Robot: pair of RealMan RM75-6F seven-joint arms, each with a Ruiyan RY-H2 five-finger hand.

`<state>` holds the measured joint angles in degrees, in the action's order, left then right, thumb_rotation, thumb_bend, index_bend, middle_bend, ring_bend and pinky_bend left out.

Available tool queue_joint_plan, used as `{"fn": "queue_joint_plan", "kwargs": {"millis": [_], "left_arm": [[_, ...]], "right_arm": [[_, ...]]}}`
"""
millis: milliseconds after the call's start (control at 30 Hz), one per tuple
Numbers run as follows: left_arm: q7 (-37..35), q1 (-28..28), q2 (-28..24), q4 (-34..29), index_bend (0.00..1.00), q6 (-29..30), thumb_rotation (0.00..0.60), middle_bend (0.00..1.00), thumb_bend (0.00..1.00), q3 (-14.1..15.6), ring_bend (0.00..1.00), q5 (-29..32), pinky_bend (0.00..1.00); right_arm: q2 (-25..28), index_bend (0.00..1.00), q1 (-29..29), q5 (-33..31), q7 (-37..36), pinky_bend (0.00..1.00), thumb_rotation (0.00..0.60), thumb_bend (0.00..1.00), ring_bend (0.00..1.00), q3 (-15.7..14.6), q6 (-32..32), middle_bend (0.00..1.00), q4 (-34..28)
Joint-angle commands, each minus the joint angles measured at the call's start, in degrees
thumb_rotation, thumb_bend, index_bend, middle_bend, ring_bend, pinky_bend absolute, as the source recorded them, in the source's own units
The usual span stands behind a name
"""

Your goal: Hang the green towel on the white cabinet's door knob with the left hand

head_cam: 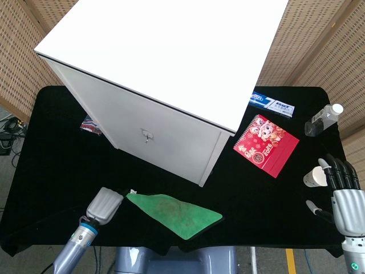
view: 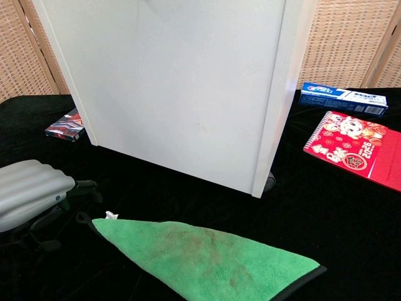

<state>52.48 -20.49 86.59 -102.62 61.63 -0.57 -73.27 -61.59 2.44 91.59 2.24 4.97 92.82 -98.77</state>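
Note:
The green towel (head_cam: 175, 212) lies flat on the black table in front of the white cabinet (head_cam: 165, 68); its black hanging loop and white tag are at its left corner (view: 83, 218). The towel (view: 210, 257) fills the lower middle of the chest view. The cabinet's small metal door knob (head_cam: 147, 136) sits on the front door. My left hand (head_cam: 105, 205) hovers just left of the towel's loop corner, and its dark fingers (view: 78, 190) reach toward the loop without holding anything. My right hand (head_cam: 345, 197) rests open at the table's right edge.
A red calendar (head_cam: 266, 145) and a blue toothpaste box (head_cam: 272, 104) lie right of the cabinet. A clear bottle (head_cam: 323, 119) and a white cup (head_cam: 312, 178) stand near the right hand. A small colourful box (head_cam: 90, 125) lies left of the cabinet.

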Motion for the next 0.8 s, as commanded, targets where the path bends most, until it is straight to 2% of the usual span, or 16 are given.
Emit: {"fn": "queue_joint_plan", "kwargs": {"millis": [33,333,633,800], "left_arm": [[1.12,-1.03,0.98,0.68,0.25,-0.36,0.6,0.82,0.24,-0.09,0.71,1.31,0.65],[6.53,-5.08,6.62,4.4,0.28,-2.03,0.6,0.82,0.24,-0.53,0.71,7.17,0.65],[9.0,-7.61,10.3,6.82,0.29,-1.28,0.6,0.82,0.25,-0.64,0.71,10.02,0.65],[10.26,-8.74,11.65,7.92,0.31,-1.29,0.6,0.82,0.29,-0.46,0.71,12.69,0.65]], "right_arm": [[-0.04,0.0,0.08,0.03,0.12,0.0,0.6,0.09,0.0,-0.02,-0.14,0.0,-0.07],[-0.12,0.0,0.24,-0.17,-0.09,0.0,0.6,0.09,0.0,0.06,-0.52,0.0,0.0],[0.29,0.0,0.21,-0.34,-1.71,0.0,0.6,0.09,0.0,0.17,-0.5,0.0,0.14],[0.42,0.0,0.15,-0.14,-2.52,0.0,0.6,0.09,0.0,0.17,-0.29,0.0,0.11]]}}
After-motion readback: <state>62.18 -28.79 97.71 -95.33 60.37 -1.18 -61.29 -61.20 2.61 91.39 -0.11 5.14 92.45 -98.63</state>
